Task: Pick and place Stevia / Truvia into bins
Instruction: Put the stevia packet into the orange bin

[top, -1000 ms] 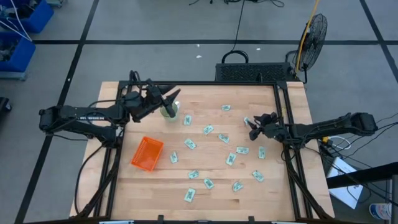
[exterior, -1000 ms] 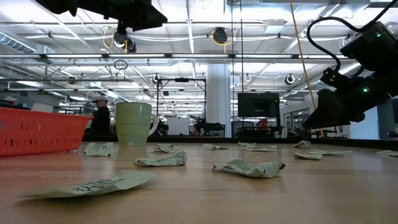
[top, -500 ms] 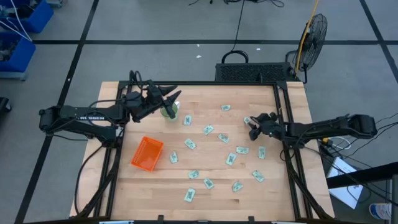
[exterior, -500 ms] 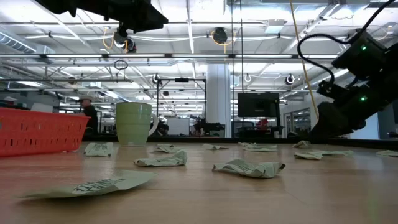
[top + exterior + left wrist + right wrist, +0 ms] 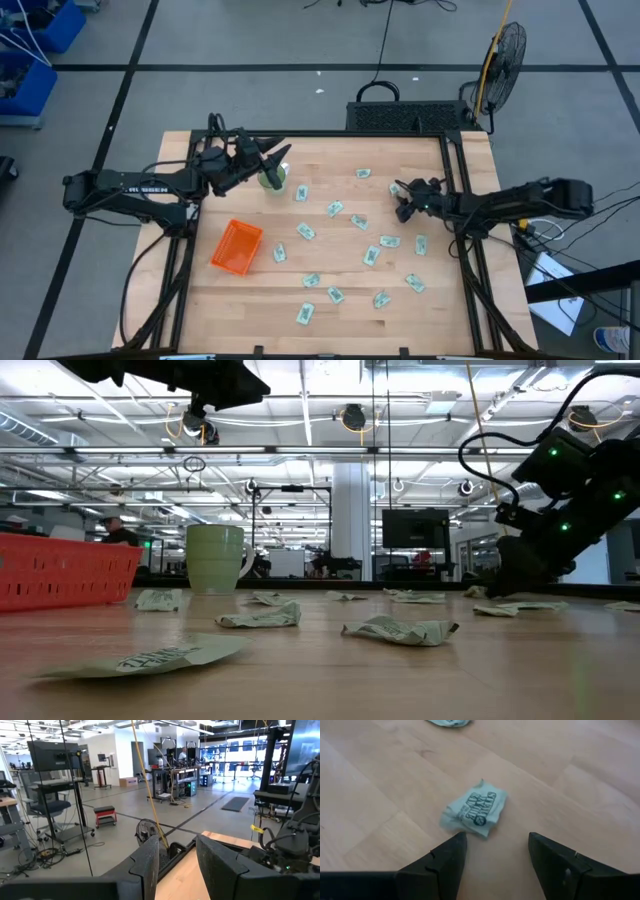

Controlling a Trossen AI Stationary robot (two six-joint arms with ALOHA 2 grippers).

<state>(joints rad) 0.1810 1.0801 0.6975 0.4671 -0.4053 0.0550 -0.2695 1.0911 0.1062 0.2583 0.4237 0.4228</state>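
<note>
White-green packets [image 5: 306,231], orange bin [image 5: 236,247]

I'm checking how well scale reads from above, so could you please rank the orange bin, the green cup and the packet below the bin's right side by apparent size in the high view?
1. Orange bin, largest.
2. Green cup, partly hidden by the left gripper.
3. Packet, smallest.

A round green cup [image 5: 272,178] stands upright on the wooden table [image 5: 340,300], near its far left corner. Beyond the far edge sit a black crate [image 5: 408,116] and a standing fan [image 5: 503,55] on the grey floor [image 5: 250,90].
</note>
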